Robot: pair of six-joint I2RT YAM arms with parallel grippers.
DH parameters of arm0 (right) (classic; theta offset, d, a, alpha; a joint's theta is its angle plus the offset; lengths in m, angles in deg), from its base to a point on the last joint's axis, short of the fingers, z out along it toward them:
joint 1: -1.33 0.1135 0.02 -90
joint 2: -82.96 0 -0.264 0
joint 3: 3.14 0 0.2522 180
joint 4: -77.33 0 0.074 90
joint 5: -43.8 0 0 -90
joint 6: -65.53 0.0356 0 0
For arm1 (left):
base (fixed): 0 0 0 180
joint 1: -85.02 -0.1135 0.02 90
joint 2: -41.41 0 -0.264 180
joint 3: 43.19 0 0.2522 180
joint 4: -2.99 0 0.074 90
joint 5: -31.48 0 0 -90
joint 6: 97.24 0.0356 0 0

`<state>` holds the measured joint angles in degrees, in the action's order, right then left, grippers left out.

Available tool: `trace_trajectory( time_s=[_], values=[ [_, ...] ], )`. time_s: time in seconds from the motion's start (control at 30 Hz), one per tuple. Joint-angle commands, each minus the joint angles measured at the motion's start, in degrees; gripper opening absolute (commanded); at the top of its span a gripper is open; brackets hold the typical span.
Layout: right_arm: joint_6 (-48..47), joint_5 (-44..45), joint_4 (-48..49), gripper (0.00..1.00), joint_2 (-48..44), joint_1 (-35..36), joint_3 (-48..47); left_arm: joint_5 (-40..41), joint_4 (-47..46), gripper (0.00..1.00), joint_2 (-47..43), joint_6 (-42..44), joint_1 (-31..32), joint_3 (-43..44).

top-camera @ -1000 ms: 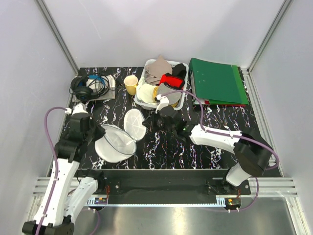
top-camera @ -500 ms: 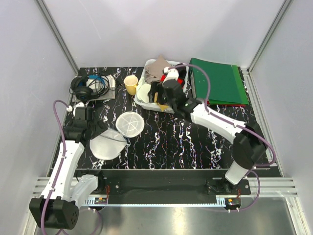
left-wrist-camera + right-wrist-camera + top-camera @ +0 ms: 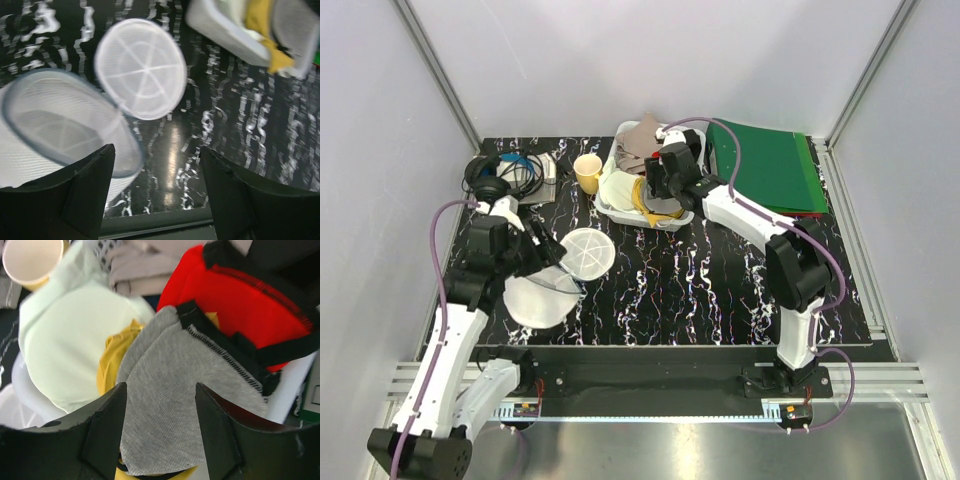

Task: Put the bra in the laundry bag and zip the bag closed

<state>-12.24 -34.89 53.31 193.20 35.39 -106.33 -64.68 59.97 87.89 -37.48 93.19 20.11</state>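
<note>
On the black marbled worktop [image 3: 720,290], the white lattice plastic basket [image 3: 220,32] sits at the back edge. The white round mesh laundry bag [image 3: 538,300] lies open near the front-left corner. The pale off-white soft bra [image 3: 60,345] is in the basket's left end, beside a grey knit garment [image 3: 165,355]. Our right gripper [image 3: 160,387], fingers spread and empty, hovers over the grey piece. We should shift left and pinch only pale fabric. Our left gripper [image 3: 155,150], likewise spread, should steady the bag's rim.

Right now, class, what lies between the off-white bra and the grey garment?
A yellow garment lies between bra and grey garment; the right wrist view shows it.
</note>
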Motion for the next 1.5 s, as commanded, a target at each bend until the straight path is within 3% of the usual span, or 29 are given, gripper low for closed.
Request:
trace_trajectory(
  time_s=[0.0,0.13,0.3,0.43,0.7,0.87,1.07,1.2,1.33,1.47],
  values=[
    [-1.2,-5.0,-1.3,0.63,1.2,0.1,-1.9,-11.9,-6.8,0.73,-4.1,0.2,0.7,-1.4],
    [-0.4,-5.4,-1.3,0.61,1.5,0.1,-0.7,-17.3,-8.8,0.69,-4.0,-1.6,1.8,-2.7],
    [-1.5,-2.9,-1.5,0.62,-0.7,0.0,0.2,-17.8,-11.1,0.68,-4.5,-3.9,6.5,-5.3],
    [-1.5,2.4,-2.7,0.72,-1.2,-1.5,-1.7,-17.7,-11.2,0.68,-3.3,-3.9,9.2,-5.4],
    [-5.3,2.8,-4.3,0.80,2.9,-6.8,-9.5,-16.5,-11.3,0.68,-3.3,-4.3,12.3,-5.8],
    [-6.7,-2.5,-5.5,0.80,5.0,-8.0,-14.1,-15.6,-11.8,0.68,-3.0,-4.4,12.8,-5.8],
    [-2.6,-19.1,-5.3,0.82,7.4,-7.4,-16.6,-8.5,-8.0,0.73,0.3,-0.9,12.8,-1.4],
    [-4.6,-18.4,-5.5,0.80,9.9,-2.3,-18.8,-6.9,-5.7,0.74,1.8,0.8,12.6,1.6],
    [-3.0,-11.7,-6.2,0.64,11.8,0.2,-20.6,-8.0,-5.2,0.74,1.8,1.2,12.6,2.6],
    [-1.9,-9.9,-6.5,0.57,13.0,1.7,-21.0,-7.6,-4.4,0.74,0.8,1.7,12.6,1.9]
  ],
)
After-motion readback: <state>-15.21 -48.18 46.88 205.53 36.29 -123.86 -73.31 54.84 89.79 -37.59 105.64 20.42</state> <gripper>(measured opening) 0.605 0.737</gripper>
